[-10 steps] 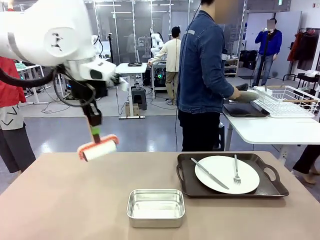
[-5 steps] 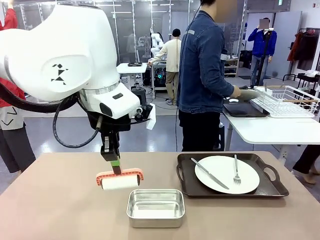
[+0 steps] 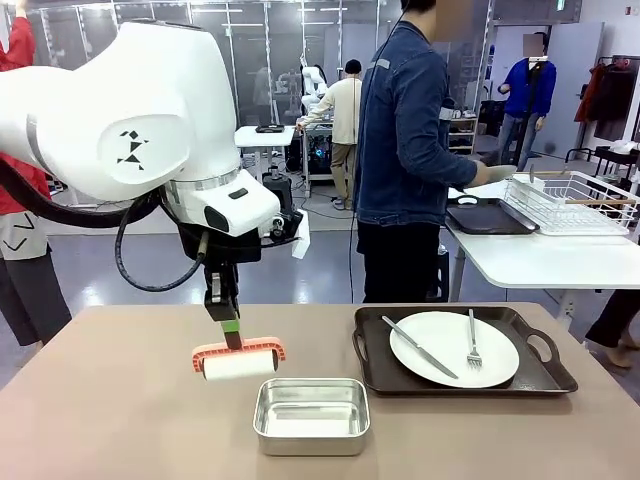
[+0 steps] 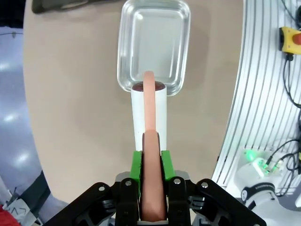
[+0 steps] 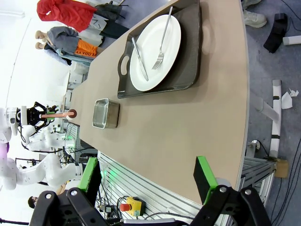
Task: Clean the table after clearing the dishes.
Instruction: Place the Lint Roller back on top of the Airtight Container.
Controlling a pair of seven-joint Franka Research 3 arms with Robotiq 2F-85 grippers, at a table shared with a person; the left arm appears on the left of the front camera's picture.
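The brown table (image 3: pixel 110 420) runs across the front view, with a person (image 3: pixel 405 150) at its far edge turned toward a white side table (image 3: pixel 540 262) that carries a wire rack (image 3: pixel 570 200) and a dark tray (image 3: pixel 490 219). Over the table's left half, the left claw (image 3: pixel 231 330) points straight down, clamped on the stem of an orange-framed lint roller (image 3: pixel 238 362). The white roll lies crosswise, its long axis running left to right. It hangs well above the table, not touching it. A steel pan (image 3: pixel 311 415) stands just beside it on the robot's side, a little to the right. Farther right, one brown tray (image 3: pixel 368 372) remains with its plate (image 3: pixel 455 348), knife (image 3: pixel 420 347) and fork (image 3: pixel 473 340), so the clearing looks half done.

In the left wrist view, both green pads press the orange stem between them. The roll reaches from the claw toward the pan, its far end overlapping the pan's rim. Bare table lies on either side of the roll.

In the right wrist view, the right claw (image 5: pixel 146 173) hangs off the table's right end, its fingers spread wide with nothing between them. The tray of dishes lies nearest it, and the pan beyond.

I judge that a stroke must run across the roll's axis. The pan blocks the near side, so open table lies far and left.
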